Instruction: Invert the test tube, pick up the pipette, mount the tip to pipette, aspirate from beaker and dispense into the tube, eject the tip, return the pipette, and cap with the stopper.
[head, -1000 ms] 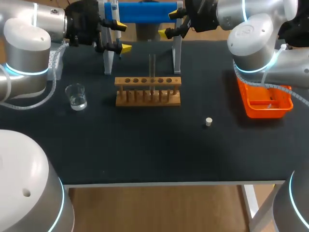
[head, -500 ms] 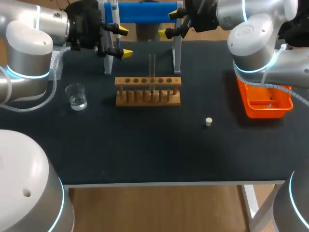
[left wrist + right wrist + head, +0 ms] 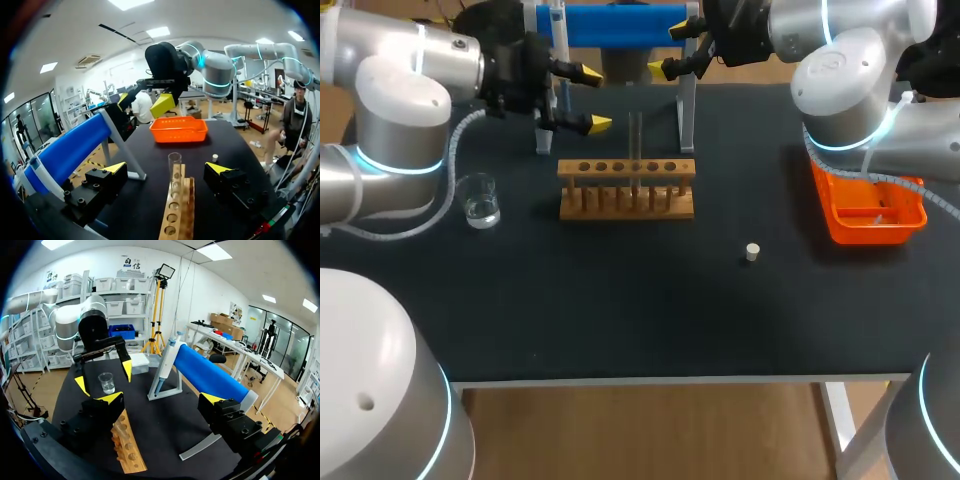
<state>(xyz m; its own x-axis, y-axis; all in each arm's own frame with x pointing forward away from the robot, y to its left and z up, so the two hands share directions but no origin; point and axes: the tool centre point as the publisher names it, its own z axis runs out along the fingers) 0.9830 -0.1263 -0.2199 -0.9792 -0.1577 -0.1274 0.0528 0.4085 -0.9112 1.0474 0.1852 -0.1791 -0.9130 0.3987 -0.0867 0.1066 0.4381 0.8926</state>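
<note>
A clear test tube (image 3: 635,140) stands in the wooden rack (image 3: 626,188) near the table's back. My left gripper (image 3: 584,98) is open just to the left of it. In the left wrist view the tube (image 3: 174,172) rises from the rack (image 3: 177,215) a little ahead of my left gripper (image 3: 167,170), apart from both fingers. My right gripper (image 3: 674,50) hangs open at the back, above the blue pipette stand (image 3: 610,25), which holds the pipette (image 3: 165,365). The beaker (image 3: 478,200) with liquid sits left of the rack. A small stopper (image 3: 752,252) lies right of the middle.
An orange tray (image 3: 868,210) sits at the right edge under my right arm. The stand's white legs (image 3: 686,110) are planted just behind the rack. Dark tabletop (image 3: 620,300) stretches in front of the rack.
My left gripper has moved right and slightly forward, from beside the stand's left leg to close by the test tube. The right arm and all objects have kept still.
</note>
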